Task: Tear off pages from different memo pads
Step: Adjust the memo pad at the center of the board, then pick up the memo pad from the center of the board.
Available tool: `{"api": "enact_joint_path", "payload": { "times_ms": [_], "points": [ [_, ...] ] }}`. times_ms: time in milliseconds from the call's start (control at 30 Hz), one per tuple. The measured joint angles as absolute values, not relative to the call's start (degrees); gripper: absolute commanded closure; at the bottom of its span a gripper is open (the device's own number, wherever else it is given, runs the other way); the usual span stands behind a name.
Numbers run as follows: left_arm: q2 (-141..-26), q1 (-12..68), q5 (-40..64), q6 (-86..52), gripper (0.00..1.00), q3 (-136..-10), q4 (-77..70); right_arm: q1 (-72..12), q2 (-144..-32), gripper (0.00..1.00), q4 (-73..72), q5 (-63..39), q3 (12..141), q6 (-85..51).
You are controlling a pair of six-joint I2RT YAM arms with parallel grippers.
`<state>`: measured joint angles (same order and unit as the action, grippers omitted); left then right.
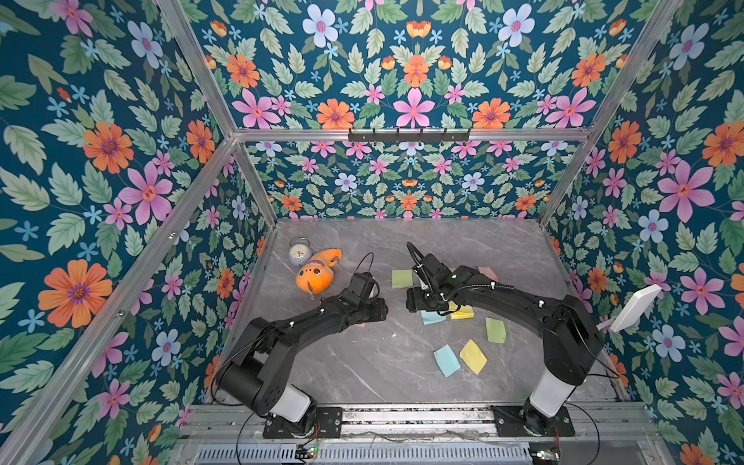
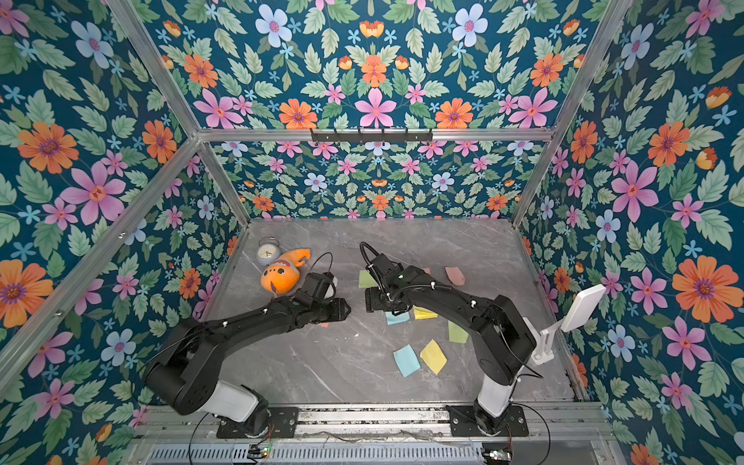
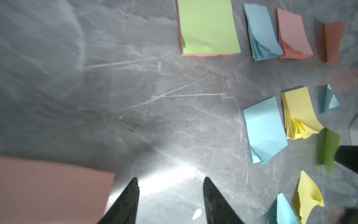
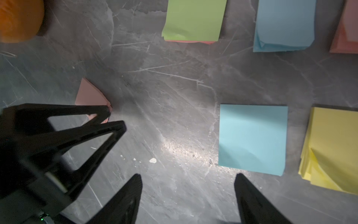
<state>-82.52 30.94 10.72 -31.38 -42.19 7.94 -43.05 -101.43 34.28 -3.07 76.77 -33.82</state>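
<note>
Closest to me, by the arms' bases, three loose pages lie on the counter. A blue page and a yellow page sit side by side, with a green page a little further in. They lie clear of the stacks, which I'd guess is deliberate, so that torn sheets don't cover the pads.

In the middle of the counter the two tools face each other. The left tool has its jaws parted with only bare stone between them. A pink page lies just beside one jaw, free of it. The right tool is spread wide and empty, hanging just short of the blue pad. The yellow pad sits next to that one, its top sheets curling. One of these looks like the next to be peeled, perhaps with one arm pinning the stack.

Behind them, a green pad, a second blue pad and a pink pad form a row. Farthest back, an orange plush toy and a small clock sit out of the way.
</note>
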Motion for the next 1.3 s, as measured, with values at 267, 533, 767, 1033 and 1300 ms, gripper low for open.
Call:
{"api": "enact_joint_path", "payload": {
  "times_ms": [267,533,767,1033,1300],
  "points": [
    [-72.1,19.9,8.1,-34.5,0.41,-33.3,10.9,-45.3,-113.7,0.29,32.6,-10.2,89.2,-34.4],
    [-73.3,17.1,9.0,-37.5,0.44,-30.2,4.8,-45.8,-124.9,0.37,30.3,-18.9,100.4,-35.7],
    [-72.5,16.9,9.0,-40.1,0.46,-27.5,2.8,-46.2,-131.7,0.49,30.5,-25.2,106.3,-35.8],
    [-73.6,16.9,8.9,-41.6,0.55,-24.8,-1.6,-46.2,-135.4,0.62,30.5,-28.5,109.2,-37.1],
    [-74.1,16.9,9.1,-42.0,0.59,-23.4,-5.3,-46.7,-135.9,0.71,30.1,-31.1,107.8,-38.0]
  ]
}}
